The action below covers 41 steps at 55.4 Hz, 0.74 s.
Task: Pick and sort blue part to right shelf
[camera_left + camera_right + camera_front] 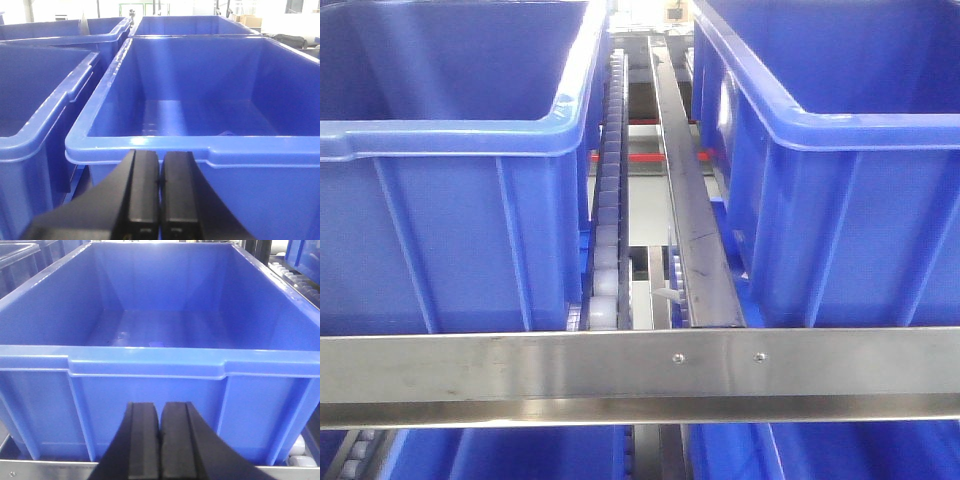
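Observation:
The right shelf is a steel rack whose flat front rail (520, 378) crosses the exterior view, with two large open blue crates (450, 200) (850, 190) behind it. My left gripper (160, 156) is shut with nothing between its black fingers, just short of a blue crate's near rim (190, 147). My right gripper (161, 406) is also shut and empty, facing the front wall of another blue crate (150, 390) that sits behind the steel rail (45, 468). The blue part shows inside that crate, just over its near rim. Neither gripper shows in the exterior view.
A grey roller track (608, 200) and a steel divider rail (692, 220) run back between the two crates. More blue crates (35, 100) stand to the left and behind in the left wrist view. Rollers (300, 280) lie right of the crate in the right wrist view.

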Available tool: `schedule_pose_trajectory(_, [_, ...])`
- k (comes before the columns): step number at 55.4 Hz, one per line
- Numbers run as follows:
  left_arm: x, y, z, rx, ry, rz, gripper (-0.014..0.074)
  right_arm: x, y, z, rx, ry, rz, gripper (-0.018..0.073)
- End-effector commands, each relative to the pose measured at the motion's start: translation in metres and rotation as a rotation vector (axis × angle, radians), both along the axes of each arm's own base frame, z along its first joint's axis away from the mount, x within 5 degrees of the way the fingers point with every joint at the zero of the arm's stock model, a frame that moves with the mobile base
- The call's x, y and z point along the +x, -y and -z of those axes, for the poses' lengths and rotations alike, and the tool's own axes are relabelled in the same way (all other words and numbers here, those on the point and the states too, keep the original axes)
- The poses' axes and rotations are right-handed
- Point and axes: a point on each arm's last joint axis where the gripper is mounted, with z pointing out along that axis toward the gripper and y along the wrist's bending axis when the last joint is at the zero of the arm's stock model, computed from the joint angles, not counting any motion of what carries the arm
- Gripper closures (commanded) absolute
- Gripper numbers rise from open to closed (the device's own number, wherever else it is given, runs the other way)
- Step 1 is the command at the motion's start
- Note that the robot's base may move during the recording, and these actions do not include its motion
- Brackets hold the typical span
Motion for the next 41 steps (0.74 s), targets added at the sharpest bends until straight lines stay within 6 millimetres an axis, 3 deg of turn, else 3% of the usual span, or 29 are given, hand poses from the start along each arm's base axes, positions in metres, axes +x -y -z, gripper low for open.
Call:
schedule_pose_trajectory(1, [-0.0015, -0.0007, 0.0009, -0.011, 0.082, -0.006, 0.0472, -0.0021, 0.0014, -0.0103, 0.006, 0.105, 0.016, 0.0517])
schedule_pose_trajectory(41, [-0.0015, -0.0007, 0.0009, -0.011, 0.082, -0.006, 0.0472, -0.0021, 0.0013, -0.0101, 0.006, 0.102, 0.016, 0.0517])
